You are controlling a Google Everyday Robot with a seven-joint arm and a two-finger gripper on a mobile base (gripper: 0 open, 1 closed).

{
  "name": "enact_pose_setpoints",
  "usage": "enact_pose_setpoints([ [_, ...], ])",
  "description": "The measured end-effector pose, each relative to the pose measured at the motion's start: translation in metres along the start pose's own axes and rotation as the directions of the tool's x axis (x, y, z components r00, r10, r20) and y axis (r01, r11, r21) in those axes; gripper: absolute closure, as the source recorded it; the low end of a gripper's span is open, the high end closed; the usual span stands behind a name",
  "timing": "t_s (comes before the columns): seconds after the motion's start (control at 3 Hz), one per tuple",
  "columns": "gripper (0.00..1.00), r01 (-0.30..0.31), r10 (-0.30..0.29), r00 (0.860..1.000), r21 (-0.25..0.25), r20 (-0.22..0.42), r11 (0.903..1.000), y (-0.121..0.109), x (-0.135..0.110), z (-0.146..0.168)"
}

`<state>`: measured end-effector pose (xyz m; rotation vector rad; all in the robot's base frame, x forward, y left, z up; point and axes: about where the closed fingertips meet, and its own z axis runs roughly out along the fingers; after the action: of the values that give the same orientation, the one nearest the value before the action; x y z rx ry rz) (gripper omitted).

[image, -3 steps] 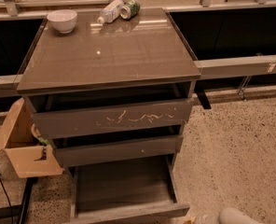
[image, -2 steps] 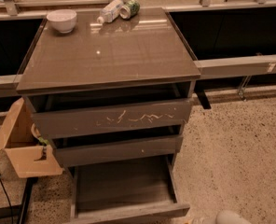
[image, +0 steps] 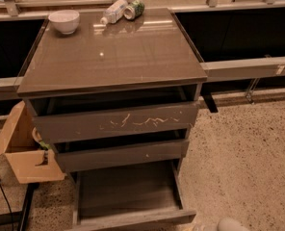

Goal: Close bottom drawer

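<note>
1. Cabinet: grey-brown, three drawers, glossy top. We place it at the centre of the view, standing on a speckled floor.

2. Bottom drawer: at 6 o'clock, the lowest and narrowest of the three. It stands pulled well out, its dark grey floor exposed. Its plain front panel lies along the lower edge of the view.

3. Middle drawer: directly above item 2. The front shows a small pale speck and sits slightly out, with a dark gap above it.

4. Top drawer: the widest front, with pale scratches across its middle. It also sits slightly out beneath the cabinet top.

5. Bowl: white and upright, on the cabinet top at 11 o'clock.

6. Plastic bottle: lying on its side at 12 o'clock on the cabinet top, just beside item 7.

7. Green can: lying on its side at the rear edge of the top.

8. Cardboard box: open, at 8 o'clock, against the cabinet's left side.

9. Black cable: on the floor at 8 o'clock.

10. Gripper: we see only a pale rounded part at 5 o'clock, at the lower edge. It is near the drawer's right front corner but apart from it. We cannot tell whether it is released or clenched.
</note>
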<state>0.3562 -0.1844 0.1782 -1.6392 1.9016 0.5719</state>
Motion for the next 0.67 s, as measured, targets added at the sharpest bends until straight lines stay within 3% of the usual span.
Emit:
enact_pose_setpoints([
  [0.67, 1.0, 0.036, -0.037, 0.998, 0.011, 0.044, 0.9993, -0.012, -0.007, 0.031],
])
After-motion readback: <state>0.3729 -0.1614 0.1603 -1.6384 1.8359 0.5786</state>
